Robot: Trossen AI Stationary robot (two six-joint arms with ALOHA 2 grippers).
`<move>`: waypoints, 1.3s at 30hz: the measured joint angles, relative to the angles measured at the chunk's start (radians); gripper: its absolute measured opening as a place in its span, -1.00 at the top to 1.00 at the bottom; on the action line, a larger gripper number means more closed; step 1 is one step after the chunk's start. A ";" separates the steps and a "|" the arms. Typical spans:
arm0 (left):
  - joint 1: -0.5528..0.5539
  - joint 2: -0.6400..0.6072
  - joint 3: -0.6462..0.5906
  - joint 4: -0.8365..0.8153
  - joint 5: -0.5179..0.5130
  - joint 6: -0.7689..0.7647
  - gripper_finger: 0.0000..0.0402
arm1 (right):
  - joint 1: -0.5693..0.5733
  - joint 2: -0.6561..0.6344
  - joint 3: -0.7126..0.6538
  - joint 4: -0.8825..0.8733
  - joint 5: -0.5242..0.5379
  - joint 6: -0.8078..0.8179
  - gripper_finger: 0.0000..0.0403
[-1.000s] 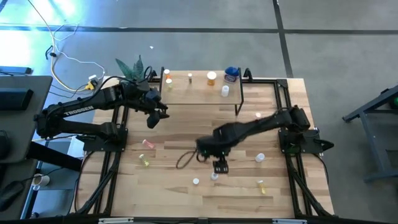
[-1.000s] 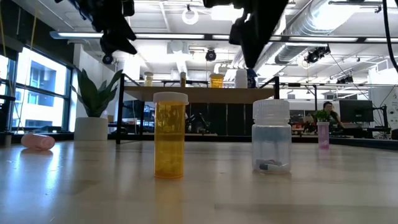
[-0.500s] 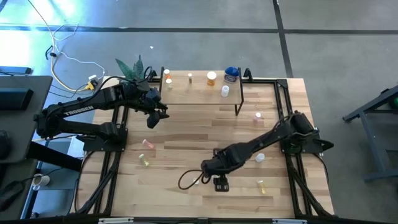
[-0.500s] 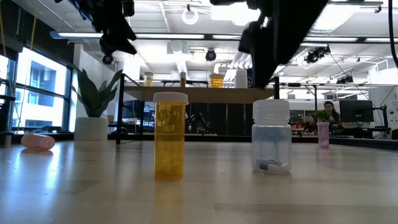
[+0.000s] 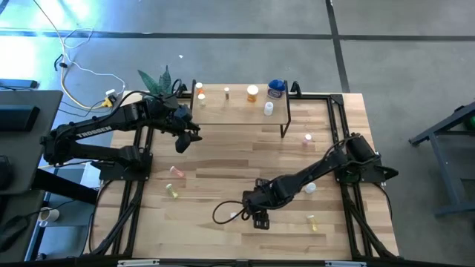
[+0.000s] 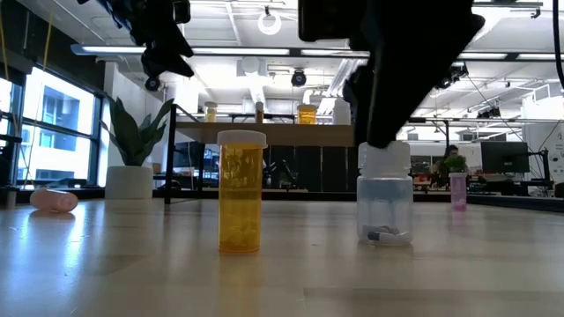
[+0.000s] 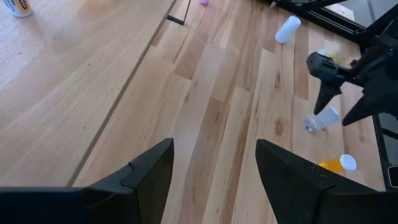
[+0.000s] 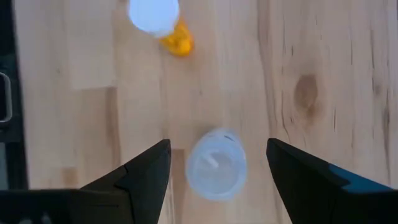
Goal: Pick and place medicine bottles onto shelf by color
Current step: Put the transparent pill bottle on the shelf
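- Right arm is reaching from its base at the table's right side, stretched low across toward the near middle of the table.
- Right gripper (image 5: 259, 219) is pointing straight down, fingers (image 8: 146, 177) standing wide apart.
- Left arm is waiting, folded at the elbow over the far-left part of the table.
- Left gripper (image 5: 180, 144) is hanging raised, angled downward, fingers (image 7: 149, 174) spread.

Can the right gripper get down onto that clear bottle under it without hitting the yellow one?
Probably yes. The right gripper hangs open directly over the clear bottle, a finger on either side, and the yellow bottle stands well apart on the table.
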 joint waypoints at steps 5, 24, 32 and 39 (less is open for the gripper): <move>0.000 0.000 0.000 0.000 0.000 0.000 -0.07 | 0.000 0.000 -0.014 -0.006 0.000 0.027 -0.26; 0.000 0.000 0.000 0.000 -0.004 0.000 -0.07 | -0.021 -0.001 0.027 -0.014 -0.019 0.083 0.43; 0.000 0.000 0.000 0.003 -0.005 0.014 -0.07 | -0.084 -0.001 0.185 -0.083 -0.014 0.048 0.37; 0.000 0.000 0.000 -0.001 -0.012 0.034 -0.07 | -0.182 -0.001 0.354 -0.200 0.001 -0.009 0.40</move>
